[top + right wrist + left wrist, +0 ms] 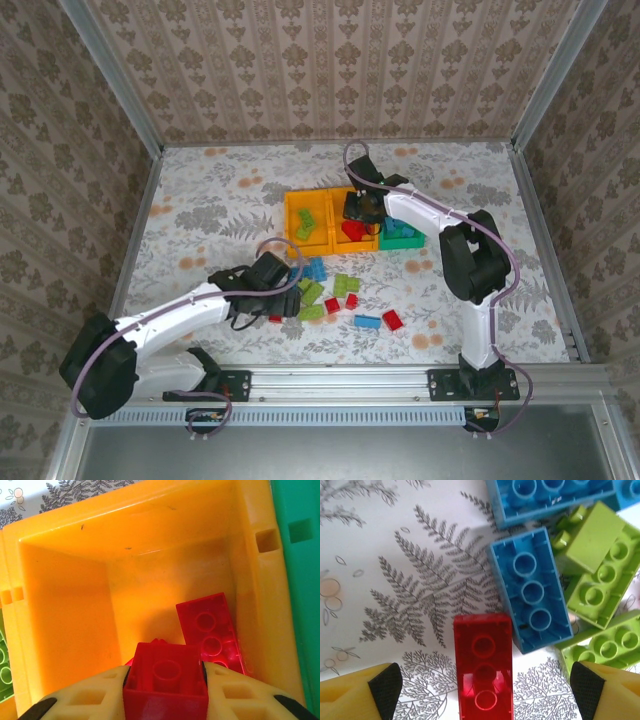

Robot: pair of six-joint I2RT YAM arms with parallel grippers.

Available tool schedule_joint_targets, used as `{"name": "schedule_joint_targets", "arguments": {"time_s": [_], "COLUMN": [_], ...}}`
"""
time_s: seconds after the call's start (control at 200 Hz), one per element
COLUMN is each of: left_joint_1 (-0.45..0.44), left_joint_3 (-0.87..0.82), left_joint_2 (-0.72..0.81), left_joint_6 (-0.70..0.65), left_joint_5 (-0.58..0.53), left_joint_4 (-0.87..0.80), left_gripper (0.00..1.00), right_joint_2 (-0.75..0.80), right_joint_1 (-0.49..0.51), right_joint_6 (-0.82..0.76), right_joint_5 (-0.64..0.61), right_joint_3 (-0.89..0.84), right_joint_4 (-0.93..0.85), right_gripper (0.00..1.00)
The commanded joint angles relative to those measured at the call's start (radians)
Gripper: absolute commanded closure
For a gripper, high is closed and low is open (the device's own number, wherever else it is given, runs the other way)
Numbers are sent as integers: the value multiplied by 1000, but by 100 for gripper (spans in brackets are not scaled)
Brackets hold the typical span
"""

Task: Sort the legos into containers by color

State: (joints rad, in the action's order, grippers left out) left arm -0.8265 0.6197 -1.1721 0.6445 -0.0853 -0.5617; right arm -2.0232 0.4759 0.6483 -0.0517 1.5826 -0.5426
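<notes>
the right jaws are clamped on a small red studded plastic brick (pixel 167 682), held low inside the middle orange-yellow rectangular plastic bin (pixel 65 615). a second red brick (pixel 212 630) lies tilted on that bin's floor near its right wall. a green plastic bin (pixel 300 555) sits against it on the right and, seen from above, holds blue bricks (pixel 402 230). the other orange-yellow bin (pixel 292 205), on the left, holds lime green bricks (pixel 305 228).

the left jaws are wide apart, low over the white leaf-patterned surface (pixel 395 580). a loose red brick (pixel 482 675) lies underside up between the black pads (pixel 385 687), touching neither. just beside it lie an upturned blue brick (pixel 530 592) and a cluster of lime green pieces (pixel 605 580), one resting on another. more red, blue and green legos (pixel 345 295) lie scattered on the surface in front of the bins.
</notes>
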Motion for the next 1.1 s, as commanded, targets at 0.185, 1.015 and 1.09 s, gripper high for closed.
{"name": "schedule_joint_targets", "arguments": {"time_s": [0.185, 1.015, 1.09], "left_joint_1": [-13, 7, 7], "left_joint_3": [-42, -51, -46], "left_joint_2": [-42, -93, -67], "left_joint_6": [54, 86, 94], "left_joint_5": [13, -13, -30], "left_joint_4": [18, 22, -2], "left_gripper": [14, 69, 71], "right_joint_2": [4, 218, 258], "right_joint_1": [6, 12, 8], "right_joint_6": [-12, 1, -6], "right_joint_5": [10, 24, 9], "right_joint_3": [37, -50, -77], "right_joint_4": [-30, 27, 33], "right_gripper": [56, 24, 22]}}
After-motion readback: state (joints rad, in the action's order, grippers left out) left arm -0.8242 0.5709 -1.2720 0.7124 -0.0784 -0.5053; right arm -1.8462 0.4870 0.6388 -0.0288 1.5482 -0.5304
